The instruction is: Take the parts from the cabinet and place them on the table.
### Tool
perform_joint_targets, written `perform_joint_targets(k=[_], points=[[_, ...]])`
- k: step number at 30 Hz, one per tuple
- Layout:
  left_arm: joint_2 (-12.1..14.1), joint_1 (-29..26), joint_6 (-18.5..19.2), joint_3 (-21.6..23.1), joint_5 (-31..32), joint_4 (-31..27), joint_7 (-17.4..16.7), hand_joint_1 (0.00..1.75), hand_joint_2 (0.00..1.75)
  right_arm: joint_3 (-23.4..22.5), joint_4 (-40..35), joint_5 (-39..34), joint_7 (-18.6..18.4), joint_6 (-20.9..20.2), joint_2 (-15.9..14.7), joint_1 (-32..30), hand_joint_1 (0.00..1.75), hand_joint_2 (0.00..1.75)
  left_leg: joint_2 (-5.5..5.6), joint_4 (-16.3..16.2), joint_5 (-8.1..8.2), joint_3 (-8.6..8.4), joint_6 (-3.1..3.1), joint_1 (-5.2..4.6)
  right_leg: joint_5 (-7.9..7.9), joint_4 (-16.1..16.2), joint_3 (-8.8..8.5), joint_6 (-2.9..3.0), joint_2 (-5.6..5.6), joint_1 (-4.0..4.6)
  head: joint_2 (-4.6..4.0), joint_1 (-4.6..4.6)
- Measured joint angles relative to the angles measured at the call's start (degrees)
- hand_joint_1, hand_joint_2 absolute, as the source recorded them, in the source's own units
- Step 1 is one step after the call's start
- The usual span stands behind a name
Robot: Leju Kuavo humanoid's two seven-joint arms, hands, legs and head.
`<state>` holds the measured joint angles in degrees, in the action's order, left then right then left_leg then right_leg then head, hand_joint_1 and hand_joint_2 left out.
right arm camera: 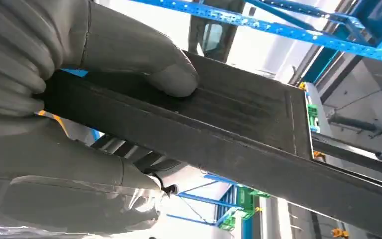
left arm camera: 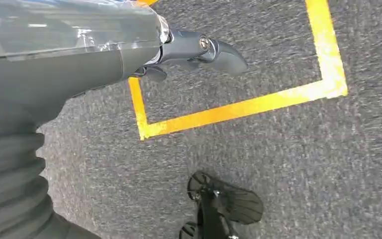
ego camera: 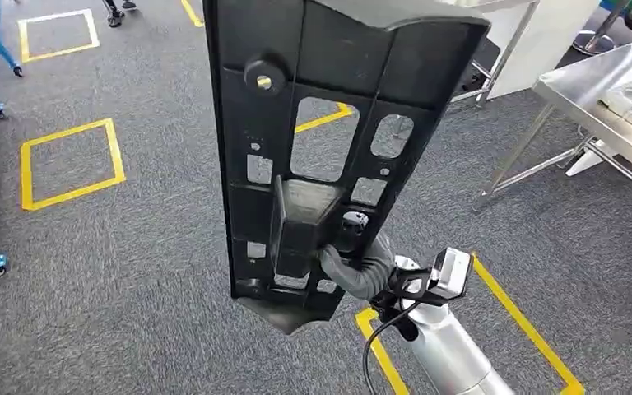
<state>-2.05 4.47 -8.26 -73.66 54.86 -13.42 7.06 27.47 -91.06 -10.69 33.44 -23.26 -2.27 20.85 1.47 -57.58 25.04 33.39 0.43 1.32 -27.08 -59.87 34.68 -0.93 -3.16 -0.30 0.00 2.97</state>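
One large black plastic part (ego camera: 329, 140), a flat panel with cut-out windows and a boxy block on its face, stands upright in the middle of the head view, held up by the robot's right hand (ego camera: 354, 267), whose grey fingers wrap around that block; gripping the block likely gives a firm hold and keeps the long panel clear of the grey carpet (ego camera: 132, 271) marked with yellow tape squares. A steel table (ego camera: 601, 99) stands well apart at the far right, with pale, indistinct items lying on its top, so the part is probably on its way there. From the left wrist view, the left hand (left arm camera: 194, 50) hangs above the carpet and a yellow tape corner (left arm camera: 144, 130); it holds nothing, its dark fingers loosely curled rather than spread. From the right wrist view, the right hand's thick grey thumb (right arm camera: 174, 74) presses on the black part's ridged edge, clamping it against the fingers below, with blue racking (right arm camera: 278, 25) behind.
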Motion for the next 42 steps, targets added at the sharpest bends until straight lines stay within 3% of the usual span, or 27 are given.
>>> perform_joint_targets(k=[1,3,5,6,8,9,10,13,14,16,17,19,20,21,23,24,25,29,31,32,34,35,36,37,39,40,42], points=[[0.0,-0.1,0.0,0.0,0.0,0.0,0.1,0.00,1.75,0.0,0.0,0.0,0.1,0.1,0.0,0.1,1.75,1.75,-0.60,0.0,0.05,-0.01,0.27,-0.10,-2.13,-3.5,1.80,-0.21,1.67,0.01,0.00,0.02],[0.0,-0.5,0.1,0.0,0.2,0.0,0.3,0.00,1.75,0.0,0.0,-0.1,0.4,0.3,-0.2,-0.3,1.75,1.75,-2.03,0.0,0.20,0.03,0.47,-0.30,-6.18,-12.8,6.56,-0.59,2.56,-0.20,0.00,0.00],[0.0,-0.5,0.2,0.0,0.2,0.0,0.3,0.00,1.75,0.0,-0.1,-0.2,0.5,0.5,-0.7,-1.0,1.75,1.75,-3.27,0.0,0.34,0.00,0.52,-0.37,-6.09,-15.8,8.33,-0.70,2.66,-0.37,0.00,0.02],[0.0,-0.5,0.2,0.0,0.1,0.0,0.3,0.00,1.75,0.0,-0.3,-0.3,0.5,0.5,-1.0,-1.3,1.75,1.75,-3.85,0.0,0.44,-0.09,0.46,-0.40,-4.25,-13.3,7.18,-0.65,2.86,-0.39,0.00,0.02],[0.0,-0.4,0.2,0.0,-0.1,0.0,0.0,0.00,1.75,0.0,-0.9,-0.3,0.6,0.5,-1.2,-1.9,1.75,1.75,-4.94,0.0,0.68,-0.53,0.18,-0.42,0.53,-3.1,1.74,-0.16,4.30,-0.23,0.00,0.02],[-0.1,-0.4,0.1,0.0,-0.1,0.0,-0.1,0.00,1.75,0.1,-1.2,-0.3,0.6,0.5,-1.2,-1.9,1.75,1.75,-5.43,0.0,0.84,-0.81,-0.07,-0.47,1.36,1.8,-0.83,0.42,7.29,0.26,0.00,0.02],[-0.1,-0.5,0.1,-0.1,-0.2,0.0,-0.2,0.00,1.75,0.1,-1.3,-0.3,0.6,0.4,-1.2,-1.9,1.75,1.75,-5.89,-0.1,1.07,-0.87,-0.46,-0.81,1.28,2.1,-0.87,0.58,7.21,0.62,0.00,0.02],[-0.1,-0.3,0.0,-0.2,-0.5,0.0,-0.4,0.00,1.75,0.2,-1.7,-0.3,0.7,0.4,-1.3,-2.2,1.75,1.75,-7.44,0.3,1.19,-1.51,-1.31,-0.57,1.26,2.1,-0.62,1.28,5.15,0.93,0.00,0.02],[-0.1,-0.1,-0.1,-0.2,-0.5,0.0,-0.4,0.00,1.75,0.3,-1.7,-0.3,0.7,0.4,-1.3,-2.1,1.75,1.75,-8.04,0.4,1.43,-1.80,-1.76,-0.87,1.67,2.8,-1.09,1.82,4.41,0.48,0.00,0.02],[-0.2,-0.2,-0.2,-0.3,-0.5,0.0,-0.4,0.00,1.75,0.3,-1.7,-0.4,0.7,0.2,-1.3,-2.0,1.75,1.75,-3.69,-4.2,4.53,-0.04,-1.92,-0.30,2.03,3.3,-1.47,2.51,3.62,0.06,0.00,0.02],[-0.2,-0.3,-0.4,-0.4,-0.6,0.0,-0.4,0.00,1.75,0.4,-1.7,-0.5,0.7,0.1,-1.3,-2.0,1.75,1.75,-2.62,-8.6,6.80,2.03,-2.02,-0.28,2.03,3.2,-1.49,2.58,3.06,0.05,0.00,0.02],[-0.2,-0.6,-0.5,-0.5,-0.7,0.0,-0.5,0.00,1.75,0.4,-1.4,-0.7,0.7,-0.1,-1.4,-2.3,1.75,1.75,-1.94,-17.3,9.95,6.41,-2.33,-0.28,2.00,3.1,-1.44,2.63,1.70,0.14,0.00,0.02],[-0.2,-0.8,-0.5,-0.5,-0.7,0.0,-0.6,0.00,1.75,0.4,-1.2,-0.9,0.8,-0.2,-1.4,-2.4,1.75,1.75,-1.94,-18.5,9.50,7.23,-2.40,-0.27,1.98,3.0,-1.45,2.62,0.94,0.14,0.00,0.02],[-0.2,-0.8,-0.5,-0.5,-0.7,0.0,-0.8,0.00,1.75,0.4,-1.1,-0.9,0.8,-0.3,-1.4,-2.5,1.75,1.75,-1.91,-16.4,7.65,6.56,-2.35,-0.24,1.89,2.9,-1.51,2.53,0.18,0.11,0.00,0.02],[-0.2,-0.7,-0.6,-0.5,-0.7,0.0,-1.0,0.00,1.75,0.5,-1.0,-1.0,0.9,-0.4,-1.4,-2.6,1.75,1.75,-1.23,-6.6,2.10,2.22,-2.24,0.00,1.63,2.5,-1.62,2.14,-1.25,0.00,0.00,0.02],[-0.3,-0.8,-0.8,-0.5,-0.8,0.0,-1.0,0.00,1.75,0.5,-1.0,-1.0,0.9,-0.4,-1.4,-2.6,1.75,1.75,0.72,-1.8,0.18,0.11,-2.17,0.24,1.40,2.2,-1.50,1.91,-1.76,-0.05,0.00,0.02],[-0.3,-0.7,-0.9,-0.6,-0.9,0.0,-1.0,0.00,1.75,0.5,-1.0,-1.0,0.9,-0.4,-1.4,-2.6,1.75,1.75,2.86,-0.5,1.22,-0.30,-2.18,0.25,1.25,1.7,-1.10,1.55,-2.23,0.25,0.00,0.02],[-0.4,-0.4,-1.0,-0.9,-1.1,0.0,-1.0,0.00,1.75,0.5,-1.1,-1.1,0.9,-0.5,-1.5,-3.0,1.75,1.75,0.69,-0.1,0.63,-0.45,-0.70,0.15,1.64,2.1,-0.55,-0.01,-3.99,-0.04,0.00,0.02],[-0.6,-0.2,-1.0,-0.9,-1.1,0.0,-1.0,0.00,1.75,0.5,-1.1,-1.3,1.0,-0.6,-1.6,-3.0,1.75,1.75,-0.59,0.3,0.45,-0.71,0.19,0.13,-0.48,-0.9,0.65,-0.22,0.83,0.08,0.00,0.00],[-0.6,-0.4,-1.0,-1.1,-1.1,0.0,-1.0,0.00,1.75,0.6,-1.1,-1.3,1.1,-0.6,-1.6,-3.0,1.75,1.75,-1.22,0.3,0.52,-0.69,0.34,0.01,-2.74,-5.0,2.77,-0.43,1.94,0.03,0.00,0.00],[-0.6,-0.6,-1.1,-1.4,-1.1,0.0,-1.0,0.00,1.75,0.7,-1.0,-1.4,1.3,-0.6,-1.6,-3.4,1.75,1.75,-2.62,0.3,0.67,-0.63,0.51,-0.17,-6.34,-14.2,7.54,-0.77,2.59,-0.19,0.00,0.00],[-0.6,-0.6,-1.1,-1.4,-1.1,0.0,-1.0,0.00,1.75,0.7,-1.0,-1.4,1.3,-0.6,-1.7,-3.6,1.75,1.75,-3.29,0.3,0.71,-0.64,0.47,-0.22,-6.47,-16.2,8.69,-0.88,2.63,-0.29,0.00,0.00],[-0.6,-0.6,-1.1,-1.4,-1.1,0.0,-1.0,0.00,1.75,0.7,-1.0,-1.4,1.4,-0.9,-1.7,-3.7,1.75,1.75,-3.89,0.3,0.81,-0.71,0.43,-0.22,-5.23,-15.4,8.41,-0.95,2.72,-0.41,0.00,0.02],[-0.6,-0.5,-1.1,-1.5,-1.1,0.0,-1.1,0.00,1.75,0.7,-1.0,-1.5,1.5,-1.1,-1.7,-3.8,1.75,1.75,-4.45,0.2,0.92,-0.83,0.30,-0.22,-2.93,-11.9,6.68,-0.94,2.97,-0.47,0.00,0.02],[-0.8,-0.3,-1.1,-1.5,-1.2,0.0,-1.2,0.00,1.75,0.7,-1.4,-1.5,1.5,-1.4,-1.7,-3.8,1.75,1.75,-5.53,0.1,1.29,-1.31,-0.02,-0.22,1.92,-0.9,0.69,-0.54,5.07,-0.40,0.00,0.00],[-0.8,-0.3,-1.2,-1.5,-1.2,0.0,-1.2,0.00,1.75,0.7,-1.7,-1.6,1.5,-1.5,-1.8,-3.8,1.75,1.75,-5.96,0.0,1.54,-1.50,-0.39,-0.59,1.21,1.9,-0.60,0.01,7.70,0.17,0.00,0.02],[-0.9,-0.2,-1.2,-1.6,-1.3,0.0,-1.2,0.00,1.75,0.7,-2.3,-1.6,1.5,-1.6,-1.8,-3.8,1.75,1.75,-6.79,0.1,1.75,-1.71,-1.10,-0.57,1.43,1.8,-0.45,0.62,6.21,0.50,0.00,0.02]])
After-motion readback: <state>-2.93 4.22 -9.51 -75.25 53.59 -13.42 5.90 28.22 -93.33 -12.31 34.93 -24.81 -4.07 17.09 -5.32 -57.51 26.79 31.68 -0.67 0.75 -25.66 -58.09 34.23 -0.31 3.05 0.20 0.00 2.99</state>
